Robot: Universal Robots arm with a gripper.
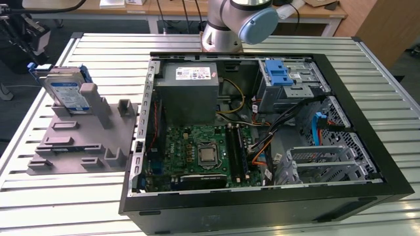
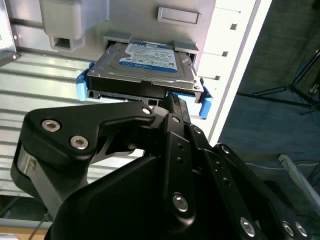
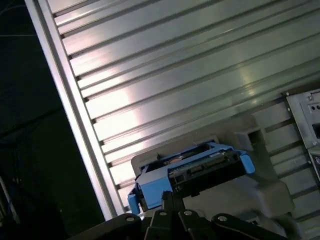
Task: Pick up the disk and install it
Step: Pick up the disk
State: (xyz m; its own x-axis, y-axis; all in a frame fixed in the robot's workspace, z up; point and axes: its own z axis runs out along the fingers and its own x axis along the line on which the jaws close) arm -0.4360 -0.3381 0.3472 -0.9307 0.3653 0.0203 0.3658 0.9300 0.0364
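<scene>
At 9 o'clock of the computer case (image 1: 367, 162) in the exterior view, the disk (image 1: 66, 93) stands upright in a grey holder (image 1: 85, 142). The gripper (image 2: 174, 104) fingers look together at its edge. A good grasp probably needs them apart, straddling it squarely.

Silver disk (image 2: 145, 80) has blue rails (image 2: 83, 86), white-and-blue label (image 2: 150, 57).

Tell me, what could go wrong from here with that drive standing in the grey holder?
The disk stands on edge in the grey holder; if the gripper comes in off-centre, it might tip or jam it. Loose cables lie beside the drive bay inside the case, so the disk could snag on them.
</scene>
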